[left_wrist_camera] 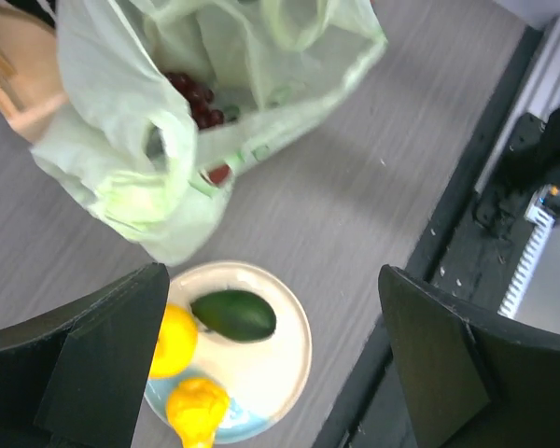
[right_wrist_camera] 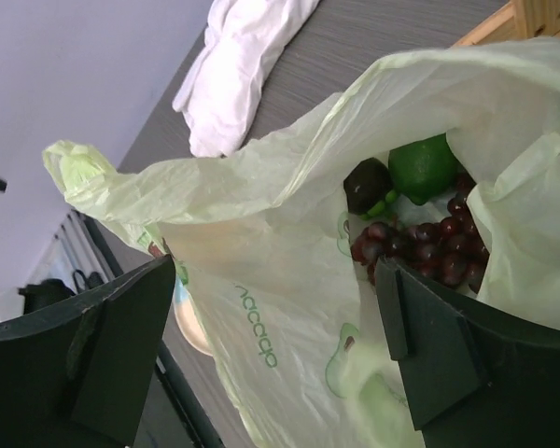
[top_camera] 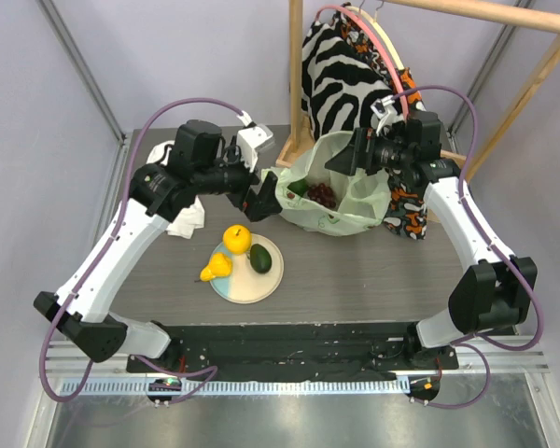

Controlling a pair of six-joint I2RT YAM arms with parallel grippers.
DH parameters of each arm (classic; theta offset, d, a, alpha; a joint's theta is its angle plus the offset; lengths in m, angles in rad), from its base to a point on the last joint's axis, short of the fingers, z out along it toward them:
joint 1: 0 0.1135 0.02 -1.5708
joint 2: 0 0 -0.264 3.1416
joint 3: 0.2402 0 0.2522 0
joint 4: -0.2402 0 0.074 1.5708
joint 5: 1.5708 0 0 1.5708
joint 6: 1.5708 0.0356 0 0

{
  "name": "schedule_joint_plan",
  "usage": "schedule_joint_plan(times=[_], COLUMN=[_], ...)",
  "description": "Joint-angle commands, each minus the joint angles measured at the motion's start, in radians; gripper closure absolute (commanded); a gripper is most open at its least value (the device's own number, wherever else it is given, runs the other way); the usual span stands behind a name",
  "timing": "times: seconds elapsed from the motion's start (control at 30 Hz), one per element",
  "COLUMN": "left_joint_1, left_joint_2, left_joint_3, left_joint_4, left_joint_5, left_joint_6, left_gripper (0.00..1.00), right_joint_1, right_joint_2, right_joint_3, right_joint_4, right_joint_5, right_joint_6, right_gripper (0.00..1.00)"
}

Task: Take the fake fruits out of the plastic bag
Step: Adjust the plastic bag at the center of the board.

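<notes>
Grey tabletop (top_camera: 373, 271): plastic bag (top_camera: 355, 207) is seen slumped open between the arms, so grape bunch (top_camera: 325, 194) and one avocado (top_camera: 299, 189) inside are reachable. On the plate (top_camera: 247, 294) are parked pear (top_camera: 215, 269), round fruit (top_camera: 237, 239), second avocado (top_camera: 260, 258). Wide spread is recorded for left fingers (left_wrist_camera: 93, 364) and right fingers (right_wrist_camera: 103, 345); nothing held.

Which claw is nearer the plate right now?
Left. The left claw hangs open just behind the plate, by the bag's left edge. The right claw, also open, is over the bag's open mouth, the bag between it and the plate.
</notes>
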State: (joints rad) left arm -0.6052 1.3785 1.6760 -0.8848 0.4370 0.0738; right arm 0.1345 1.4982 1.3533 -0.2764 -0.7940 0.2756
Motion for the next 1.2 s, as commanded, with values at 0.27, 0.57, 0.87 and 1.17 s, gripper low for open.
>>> schedule_joint_plan(times=[0.27,0.57,0.87,1.17], left_joint_1=[-0.011,-0.044,-0.044,-0.044], left_joint_2=[0.145,0.238,0.044,0.022], left_joint_3=[0.022,0.071,-0.123,-0.125], left_joint_4=[0.245,0.314,0.228,0.241], left_joint_5=[-0.225,-0.293,-0.235,-0.155], left_joint_6=[0.109,0.161,0.029,-0.068], left_gripper=[0.0,0.0,1.0,1.0], right_joint_1=[0.106,0.267,0.303,0.303], right_joint_2=[-0.058,-0.018,-0.236,-0.042], right_joint_3=[-0.086,-0.149,-0.41,-0.165], right_joint_4=[-0.103,-0.113,-0.276,-0.138], right_joint_5=[0.21,0.311,0.289,0.338], right_joint_6=[-0.177,-0.328,-0.404,-0.418], right_gripper=[0.2,0.3,0.3,0.29])
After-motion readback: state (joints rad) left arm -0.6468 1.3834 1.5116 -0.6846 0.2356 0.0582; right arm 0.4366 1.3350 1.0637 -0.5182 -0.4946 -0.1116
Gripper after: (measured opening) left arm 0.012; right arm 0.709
